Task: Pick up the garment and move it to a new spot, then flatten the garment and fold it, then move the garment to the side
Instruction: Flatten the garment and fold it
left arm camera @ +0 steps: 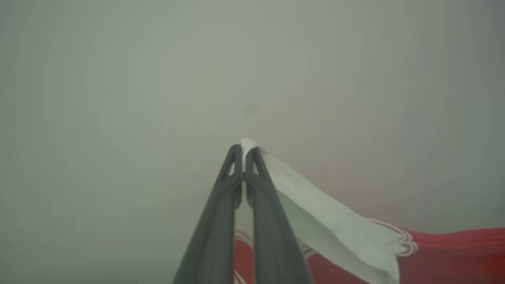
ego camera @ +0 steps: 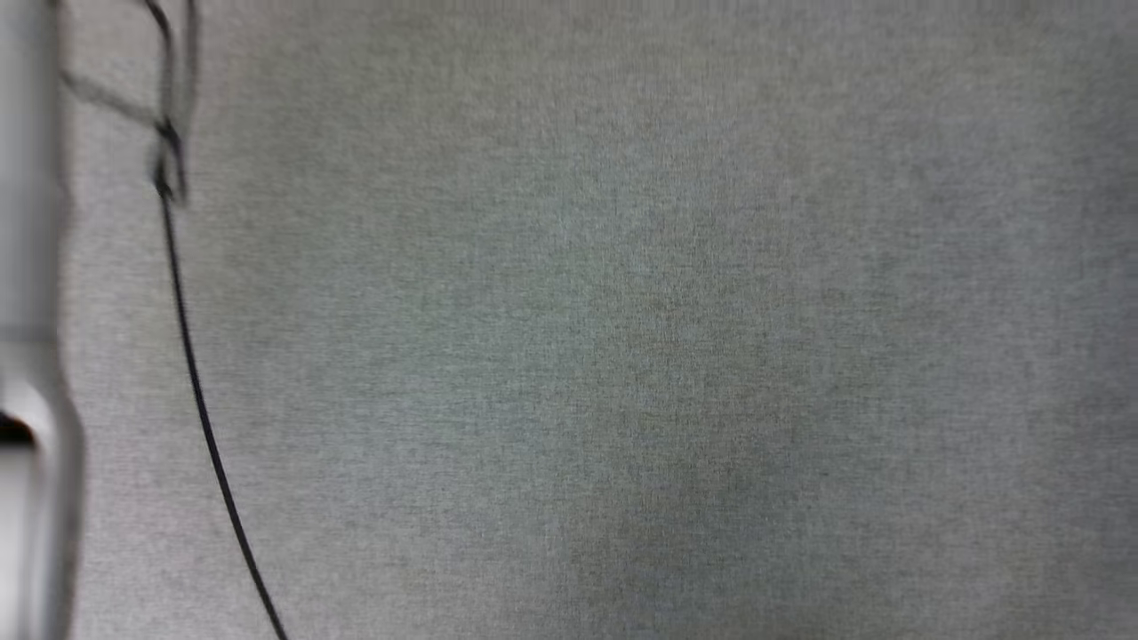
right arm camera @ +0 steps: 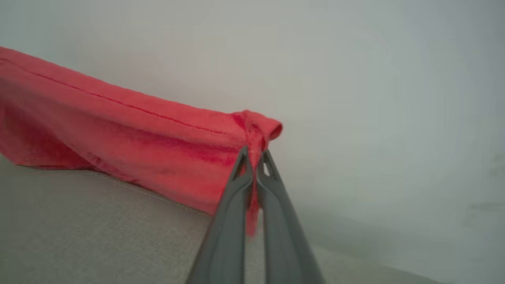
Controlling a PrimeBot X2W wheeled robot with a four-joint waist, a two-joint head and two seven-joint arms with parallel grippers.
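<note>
From the head view, a grey woven surface (ego camera: 622,356) filled nearly the whole frame. A thin black cable (ego camera: 191,356) curved down its left part, from a blurred knot near the top to the bottom edge. A pale, blurred forearm (ego camera: 27,267) ran along the frame's left edge.

In the left wrist view, the left tool (left arm camera: 244,152) was closed, its two dark fingers pressed together at the tips on a pinch of white cloth. That cloth was a part of the garment (left arm camera: 327,225), which ran down and to the right from the fingertips to a band of red-and-white striped trim (left arm camera: 406,240). Beyond the trim lay the red body of the shirt. More red with white stripes showed low between and beside the fingers. The background was a soft grey blur (no edge of anything could be made out).

In the right wrist view, the right tool (right arm camera: 254,156) was likewise clamped, on a bunched red corner of the garment (right arm camera: 138,134). A small roll of cloth poked out past the tips and a strip hung between the fingers. From there the stitched hem stretched away to the upper left, and the red cloth hung below it over the grey woven surface (right arm camera: 79,228). Whether its lower edge touched that surface could not be told.
</note>
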